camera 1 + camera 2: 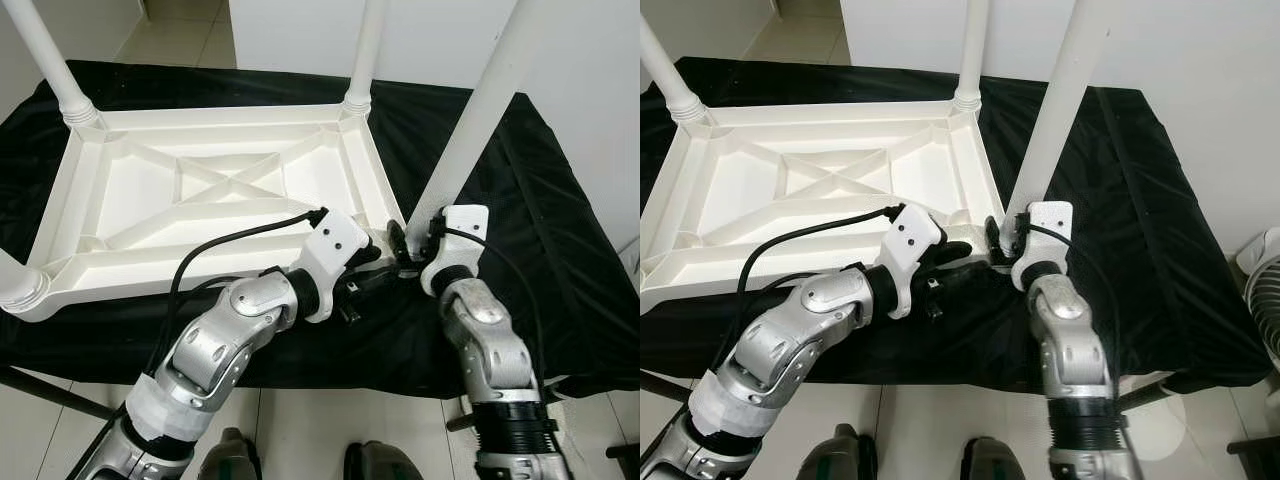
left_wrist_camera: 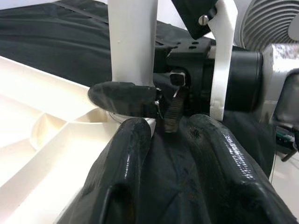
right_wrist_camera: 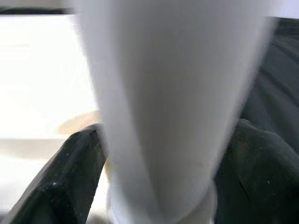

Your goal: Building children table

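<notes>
**Fourth leg at near-right corner socket, both grippers engaged**

Upside-down white plastic tabletop [image 1: 200,190] on black cloth [image 1: 560,250]. Ribbed underside, X-brace moulded in centre, raised rim all round. Three legs already standing in sockets: far-left leg [image 1: 50,60] at 10 o'clock, far-right leg [image 1: 365,50] at 12 o'clock, near-left leg [image 1: 15,280] at 9 o'clock.

Fourth leg [image 1: 480,110] about upright at near-right corner. Smooth, matte white tube, slightly tapered, flared collar at base.

Right gripper [image 1: 405,250] at base of that leg, fingers [image 3: 70,168] spread to either side of tube and apparently pressing it; clamped round leg, as judged from right wrist view.

Left gripper [image 1: 365,275] just beside same corner, fingers [image 2: 126,158] glossy black, parted, nothing between them; one tip close to or on table edge.

Seating of leg in socket: cannot tell, joint hidden behind grippers.

Risks, as judged:
- Leg about upright; pushing down off-axis likely to jam or cross-seat collar.
- Smooth tube, hard fingers: slip under twist or push.
- Tabletop on slick cloth, unbraced: could slide toward 9 o'clock under side load.
- Two grippers crowded at one corner: finger collision.
</notes>
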